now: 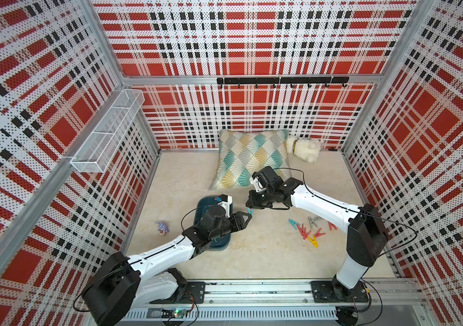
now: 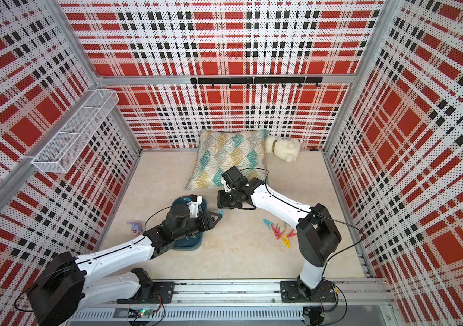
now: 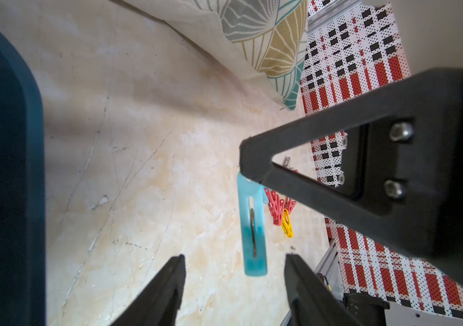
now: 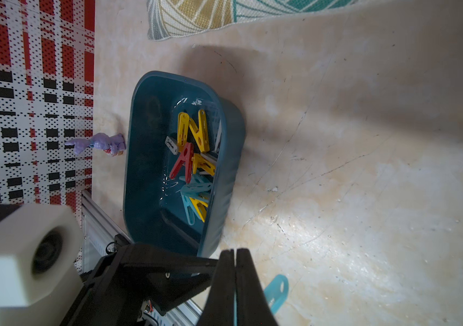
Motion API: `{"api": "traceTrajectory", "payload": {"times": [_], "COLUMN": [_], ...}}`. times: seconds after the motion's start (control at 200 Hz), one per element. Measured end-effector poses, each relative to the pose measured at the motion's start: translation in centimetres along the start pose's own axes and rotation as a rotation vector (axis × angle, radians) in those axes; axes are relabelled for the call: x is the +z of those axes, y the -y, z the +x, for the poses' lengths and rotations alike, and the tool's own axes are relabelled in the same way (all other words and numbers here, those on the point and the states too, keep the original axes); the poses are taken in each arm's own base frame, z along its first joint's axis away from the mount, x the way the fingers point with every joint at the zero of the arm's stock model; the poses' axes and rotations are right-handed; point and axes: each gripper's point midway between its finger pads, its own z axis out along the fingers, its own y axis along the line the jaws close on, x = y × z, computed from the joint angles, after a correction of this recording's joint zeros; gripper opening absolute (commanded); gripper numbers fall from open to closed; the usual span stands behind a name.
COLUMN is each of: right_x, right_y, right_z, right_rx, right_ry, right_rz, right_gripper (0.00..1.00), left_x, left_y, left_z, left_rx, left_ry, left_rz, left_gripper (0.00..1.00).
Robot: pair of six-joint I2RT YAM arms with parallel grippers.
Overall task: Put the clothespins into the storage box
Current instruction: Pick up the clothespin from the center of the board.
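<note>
Fingers [image 4: 248,285] of right gripper [image 4: 235,254] clamped flat together on a teal clothespin [image 4: 277,290]. Peg pinched at one end, the rest hanging free below the tips. Opposite, left gripper [image 3: 234,258] spread wide, one finger [image 3: 165,288] on each side of the peg's loose end. Gap visible on both sides, no contact. In both top views the two grippers meet mid-table, peg over bare tabletop [image 1: 253,254], just right of the storage box [image 1: 219,245].

Nearest the front: base rail [image 1: 253,290] carrying both arms.

Next back: storage box, dark teal, partly under the left wrist. Right wrist view looks inside it: heap of clothespins [image 4: 193,161], yellow, red, teal and grey, lying against one long wall.

About level with the box, on the right: loose clothespins [image 1: 308,228] scattered flat on the tabletop beside the right arm, in teal, red, grey and yellow. Well apart from the box.

Small purple toy [image 1: 162,227] left of the box, not touching it.

Farther back: patterned cushion [image 1: 250,158] against the rear wall. Cream plush [image 1: 303,148] just beside it on the right.

On the walls: black hook rail [image 1: 281,81] at the rear, white mesh basket [image 1: 106,141] on the left.
</note>
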Motion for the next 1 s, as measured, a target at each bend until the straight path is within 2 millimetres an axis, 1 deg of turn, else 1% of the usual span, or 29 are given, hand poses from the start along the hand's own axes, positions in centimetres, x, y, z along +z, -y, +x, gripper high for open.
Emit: {"api": "traceTrajectory", "payload": {"times": [0.07, 0.286, 0.376, 0.456, 0.541, 0.646, 0.767, 0.857, 0.997], "right_x": [0.1, 0.2, 0.2, 0.2, 0.2, 0.2, 0.3, 0.2, -0.9], "right_y": [-0.2, -1.0, -1.2, -1.2, -1.2, -1.0, -0.6, 0.1, 0.8], "right_z": [0.1, 0.1, 0.0, -0.1, -0.2, -0.4, -0.7, -0.8, -1.1], "right_rx": [0.002, 0.010, 0.012, 0.014, 0.016, 0.015, 0.016, 0.016, 0.012], "right_ry": [-0.001, 0.003, 0.009, 0.011, 0.014, 0.026, 0.044, 0.060, 0.102], "right_rz": [-0.005, -0.027, -0.035, -0.038, -0.037, -0.026, -0.002, 0.020, 0.027], "right_gripper": [0.00, 0.00, 0.00, 0.07, 0.16, 0.27, 0.35, 0.38, 0.42], "left_x": [0.1, 0.6, 0.6, 0.6, 0.6, 0.6, 0.6, 0.4, -0.2], "left_y": [0.1, 0.4, 0.6, 0.7, 0.6, 0.8, 0.7, 0.6, 0.4], "left_z": [0.0, 0.0, 0.0, -0.1, -0.2, -0.1, -0.3, -0.6, -1.0], "left_rx": [0.002, -0.015, -0.022, -0.026, -0.036, -0.040, -0.042, -0.047, -0.052], "left_ry": [-0.001, -0.007, -0.007, -0.005, -0.002, -0.005, -0.002, 0.006, 0.008], "left_rz": [0.004, 0.025, 0.037, 0.039, 0.036, 0.045, 0.046, 0.045, 0.056], "left_gripper": [0.47, 0.31, 0.22, 0.15, 0.10, 0.05, 0.04, 0.03, 0.02]}}
